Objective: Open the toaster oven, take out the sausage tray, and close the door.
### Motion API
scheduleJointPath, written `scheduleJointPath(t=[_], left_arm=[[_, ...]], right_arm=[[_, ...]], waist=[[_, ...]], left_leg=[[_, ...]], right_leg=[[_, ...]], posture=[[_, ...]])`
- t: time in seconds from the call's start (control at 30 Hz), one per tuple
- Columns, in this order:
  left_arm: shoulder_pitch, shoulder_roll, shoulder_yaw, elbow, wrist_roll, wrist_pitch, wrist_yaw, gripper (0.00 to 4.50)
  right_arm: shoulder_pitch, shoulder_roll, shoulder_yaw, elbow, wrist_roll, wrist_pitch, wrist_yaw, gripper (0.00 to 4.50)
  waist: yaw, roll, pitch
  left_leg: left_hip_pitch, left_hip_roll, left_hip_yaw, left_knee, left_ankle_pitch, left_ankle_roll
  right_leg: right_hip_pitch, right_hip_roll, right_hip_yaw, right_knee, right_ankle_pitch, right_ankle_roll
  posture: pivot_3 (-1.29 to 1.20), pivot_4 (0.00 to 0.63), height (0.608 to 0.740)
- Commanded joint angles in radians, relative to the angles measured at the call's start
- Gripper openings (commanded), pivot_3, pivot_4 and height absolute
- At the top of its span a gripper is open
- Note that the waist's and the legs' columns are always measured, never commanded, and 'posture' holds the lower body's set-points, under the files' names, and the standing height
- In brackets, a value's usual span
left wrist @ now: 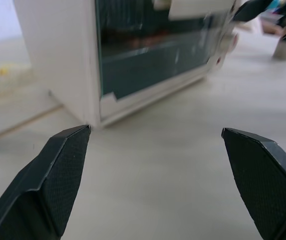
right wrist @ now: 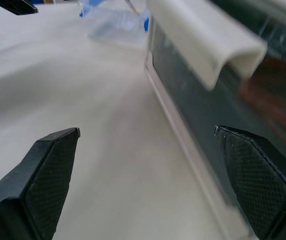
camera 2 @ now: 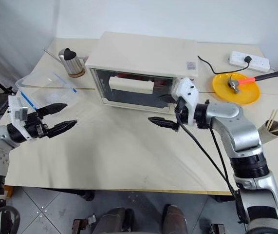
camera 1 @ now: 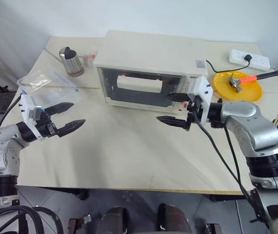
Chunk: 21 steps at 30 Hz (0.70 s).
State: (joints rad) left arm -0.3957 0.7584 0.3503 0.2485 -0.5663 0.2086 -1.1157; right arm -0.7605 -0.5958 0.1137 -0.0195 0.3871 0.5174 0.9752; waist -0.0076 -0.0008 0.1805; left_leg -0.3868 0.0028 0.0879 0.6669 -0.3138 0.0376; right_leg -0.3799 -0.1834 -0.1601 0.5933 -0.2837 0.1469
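right gripper [camera 1: 175, 109] had its jaws spread wide and held nothing. one finger sat in front of the lower right part of the door [camera 1: 139, 87], the other hung just out from it over the surface [camera 1: 129, 146]; contact with the glass could not be told. in the right wrist view the cream bar handle [right wrist: 208, 42] stood above and between the two fingers, apart from both.

left gripper [camera 1: 64, 117] also had its jaws wide and empty, out over the left part of the surface, well apart from the toaster oven [camera 1: 148, 53] and pointed toward it. in the left wrist view the oven's left front corner showed between the fingers.

toaster oven stood toward the far edge of the surface, near the middle, door shut. reddish-brown shapes showed dimly behind the glass [right wrist: 268, 95]; the sausage tray itself could not be made out.

clear plastic bag [camera 1: 44, 83] lay near the left edge, beyond the left gripper. metal kettle [camera 1: 71, 61] stood at the far left corner. yellow plate [camera 1: 237, 85] with a hammer [camera 1: 248, 79] on it lay right of the oven, a white power strip [camera 1: 248, 58] beyond it by the far right corner. cup of sticks [camera 2: 273, 127] at the right edge.
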Motion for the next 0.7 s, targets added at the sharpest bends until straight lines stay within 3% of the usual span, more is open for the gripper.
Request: scheduleJointPath(t=[0.03,0.17,0.43,0.7], left_arm=[[-0.026,-0.004,0.056,-0.037,-0.045,-0.024,0.006,4.45],[-0.01,-0.004,0.073,-0.062,-0.058,-0.01,0.016,4.45],[0.016,0.011,0.094,-0.085,-0.06,0.016,0.043,4.45],[-0.09,0.022,0.034,-0.015,-0.03,0.051,0.035,4.45]], right_arm=[[-0.098,0.062,0.027,0.107,-0.051,-0.114,0.022,4.5],[-0.131,0.09,0.021,0.122,-0.047,-0.135,0.047,4.5],[-0.071,0.052,0.032,-0.045,0.004,-0.048,0.133,4.5],[0.014,0.028,0.058,-0.115,-0.024,-0.047,0.159,4.5]], waist=[[-0.008,0.0,0.0],[-0.017,0.0,0.0],[-0.021,0.0,0.0],[-0.02,-0.001,0.0]], left_leg=[[0.0,-0.001,0.001,0.0,0.0,0.0],[0.0,0.0,0.0,0.0,0.0,0.0],[-0.001,-0.001,0.0,-0.001,0.0,-0.001],[0.0,-0.001,0.002,0.0,0.0,-0.001]], right_leg=[[0.0,0.0,0.0,0.0,0.0,0.0],[-0.001,0.0,0.0,0.002,0.0,0.0],[-0.003,0.001,0.0,0.002,0.0,0.0],[-0.003,0.001,0.002,0.002,0.0,0.0]], posture=[[0.0,0.15,0.74],[0.0,0.15,0.74],[0.0,0.15,0.74],[0.0,0.15,0.74]])
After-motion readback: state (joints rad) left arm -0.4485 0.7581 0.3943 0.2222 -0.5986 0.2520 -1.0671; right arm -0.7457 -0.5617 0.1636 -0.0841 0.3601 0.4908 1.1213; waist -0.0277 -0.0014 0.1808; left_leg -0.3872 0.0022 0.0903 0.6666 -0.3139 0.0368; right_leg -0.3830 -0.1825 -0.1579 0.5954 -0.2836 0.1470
